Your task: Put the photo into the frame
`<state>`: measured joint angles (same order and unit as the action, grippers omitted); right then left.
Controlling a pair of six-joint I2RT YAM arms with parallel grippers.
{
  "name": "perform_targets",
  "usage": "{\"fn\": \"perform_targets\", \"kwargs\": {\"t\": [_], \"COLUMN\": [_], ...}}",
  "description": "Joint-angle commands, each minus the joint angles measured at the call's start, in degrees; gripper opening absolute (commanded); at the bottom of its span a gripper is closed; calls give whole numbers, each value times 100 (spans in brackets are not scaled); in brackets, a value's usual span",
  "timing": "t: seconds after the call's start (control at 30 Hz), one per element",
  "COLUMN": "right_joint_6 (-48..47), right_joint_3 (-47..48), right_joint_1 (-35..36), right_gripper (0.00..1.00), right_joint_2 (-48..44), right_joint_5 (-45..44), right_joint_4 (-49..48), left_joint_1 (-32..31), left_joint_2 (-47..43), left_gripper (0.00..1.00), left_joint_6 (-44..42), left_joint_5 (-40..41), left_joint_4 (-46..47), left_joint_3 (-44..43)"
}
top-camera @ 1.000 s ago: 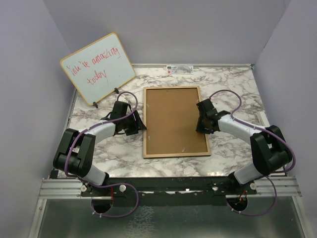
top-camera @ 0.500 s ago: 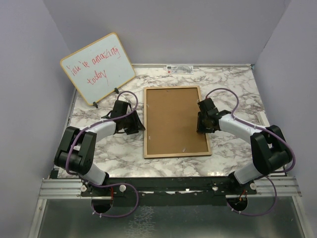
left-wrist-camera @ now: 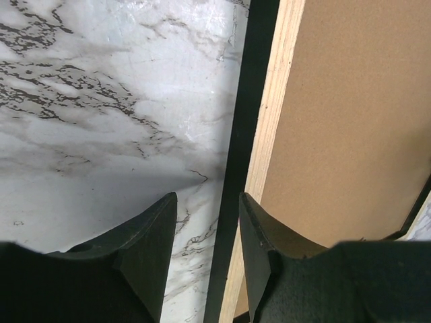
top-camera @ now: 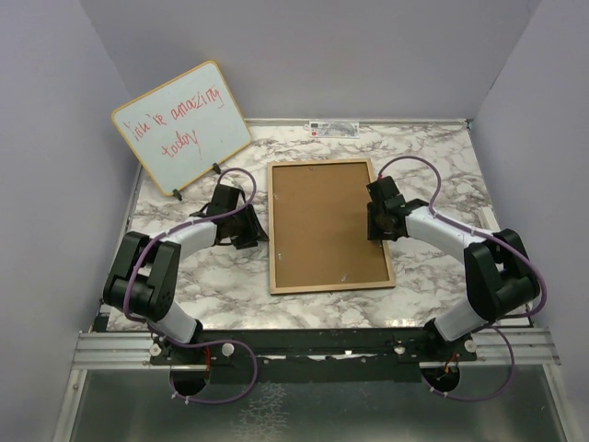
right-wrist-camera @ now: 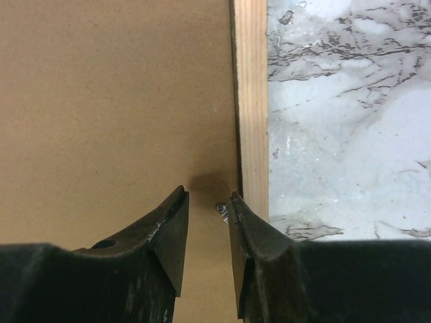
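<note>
The frame (top-camera: 331, 286) lies flat in the middle of the table, light wood face up, with a plain brown board (top-camera: 322, 221) filling it. The photo is hidden. My left gripper (top-camera: 262, 230) is at the frame's left rail (left-wrist-camera: 273, 114). It is open, with the rail's black outer edge (left-wrist-camera: 249, 101) between its fingers (left-wrist-camera: 145, 242). My right gripper (top-camera: 371, 221) hangs low over the board just inside the right rail (right-wrist-camera: 250, 101). Its jaws are a little apart, and a small metal tab (right-wrist-camera: 221, 209) shows beside the right fingertip.
A wood-edged whiteboard (top-camera: 181, 124) with red handwriting leans at the back left. A white label strip (top-camera: 333, 127) lies along the far table edge. Grey walls enclose the marble table (top-camera: 433, 166) on three sides.
The left jaws have narrowed around the frame's left rail. The right gripper has crept slightly toward the far end along the right rail. The frame has barely moved.
</note>
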<state>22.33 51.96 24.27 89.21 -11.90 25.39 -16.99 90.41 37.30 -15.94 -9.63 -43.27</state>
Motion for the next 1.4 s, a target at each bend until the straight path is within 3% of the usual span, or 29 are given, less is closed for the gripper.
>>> {"fn": "perform_targets", "kwargs": {"t": [0.0, 0.47, 0.77, 1.13, 1.37], "right_joint_6": [-54, 446, 378, 433, 400], "right_joint_3": [139, -52, 27, -2, 140], "right_joint_1": [-28, -28, -31, -32, -43], "right_gripper": [36, 38, 37, 28, 36], "right_joint_2": [-44, 11, 363, 96, -627], "right_joint_5": [405, 224, -39, -384, 130], "right_joint_4": [166, 727, 446, -10, 278], "left_joint_1": [-6, -6, -6, -6, -6], "left_joint_2": [343, 106, 336, 390, 305], "left_gripper": [46, 56, 53, 50, 51], "left_joint_6": [-290, -278, -334, -355, -364], "left_joint_5": [587, -499, -203, 101, 58], "left_joint_4": [-692, 32, -231, -459, -487], "left_joint_3": [335, 546, 504, 451, 341]}}
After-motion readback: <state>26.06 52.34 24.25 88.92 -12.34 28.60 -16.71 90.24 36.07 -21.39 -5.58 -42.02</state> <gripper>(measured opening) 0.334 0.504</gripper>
